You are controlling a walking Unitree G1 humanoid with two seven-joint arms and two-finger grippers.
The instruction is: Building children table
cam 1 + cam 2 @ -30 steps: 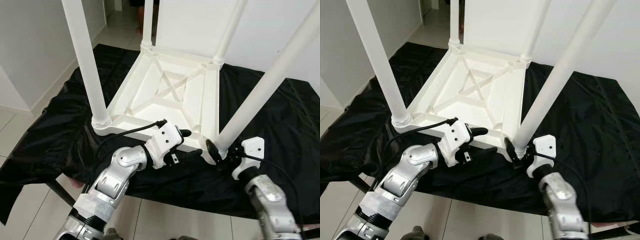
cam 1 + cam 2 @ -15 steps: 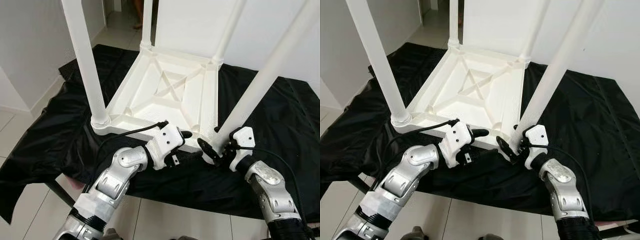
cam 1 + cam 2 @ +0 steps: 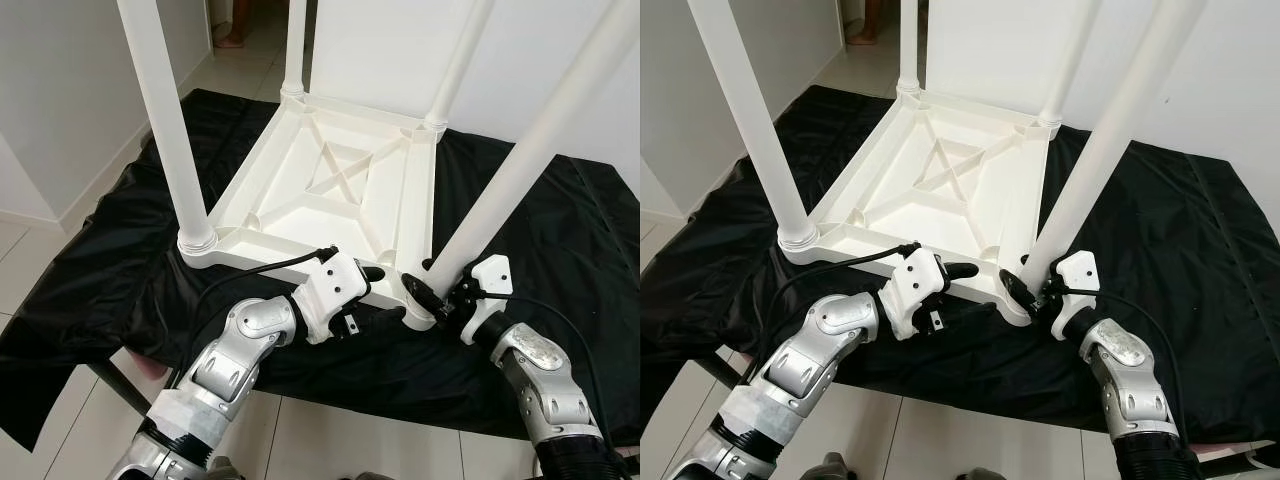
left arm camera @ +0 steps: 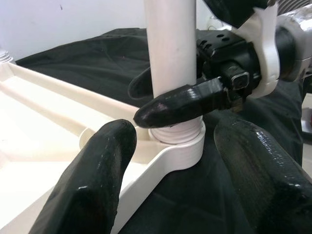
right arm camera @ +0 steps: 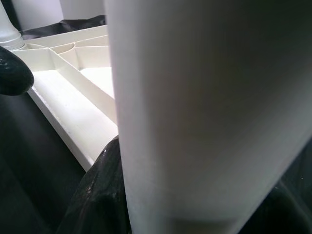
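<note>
Left eye view shows a white children's table lying upside down on a black cloth that covers the desk. Its four white legs stick up into the air.

The right tool is at the near right corner of the table. Its black fingers are clenched around the near right leg, low down, just above the round socket where the leg goes into the table. In the left wrist view you can see one finger on each side of that leg, both touching it. In the right wrist view the leg is very close and big, with dark fingers beside it.

The left tool is at the near edge of the table, just beside the right tool. Its two fat black fingers are spread apart — released, grasping nothing. One finger sits over the white rim and the other hangs over the black cloth, and the socket shows between them.

The near left leg stands in its own corner, well apart from both tools. The two far legs stand at the back corners — one on each side. A black cable runs along the left arm to the tool. White floor tiles show past the cloth.
</note>
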